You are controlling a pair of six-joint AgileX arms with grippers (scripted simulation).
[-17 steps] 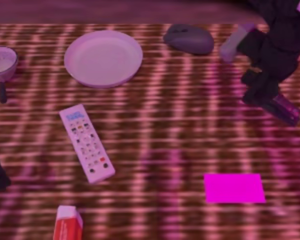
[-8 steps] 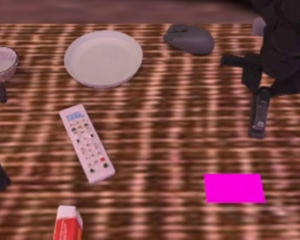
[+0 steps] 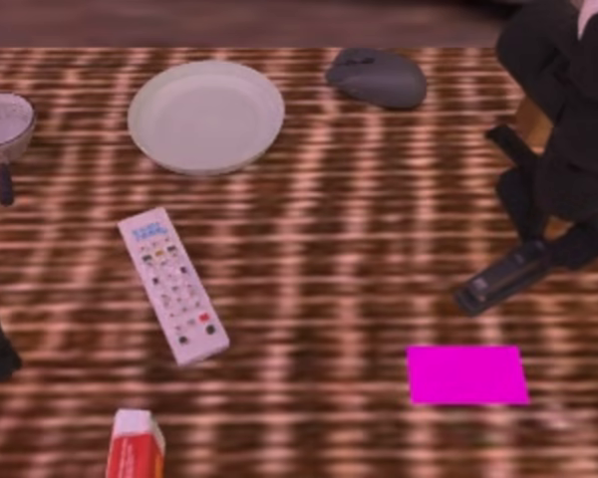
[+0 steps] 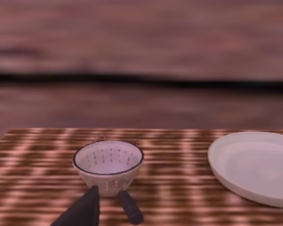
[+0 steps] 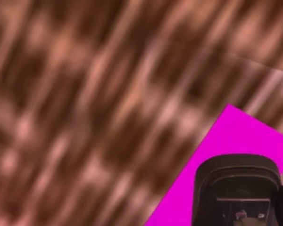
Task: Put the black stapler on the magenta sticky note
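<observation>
Red carton [image 3: 135,445] cut off by edge

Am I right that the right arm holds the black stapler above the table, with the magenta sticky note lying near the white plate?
Not quite. The magenta sticky note lies far from the white plate, just below the black stapler held by the right gripper, as the top view shows.

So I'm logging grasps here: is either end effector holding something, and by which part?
The right end effector holds the black stapler by one end, the rest jutting toward the table's left, above the magenta sticky note. The left arm, parked at the left edge, holds nothing.
</observation>
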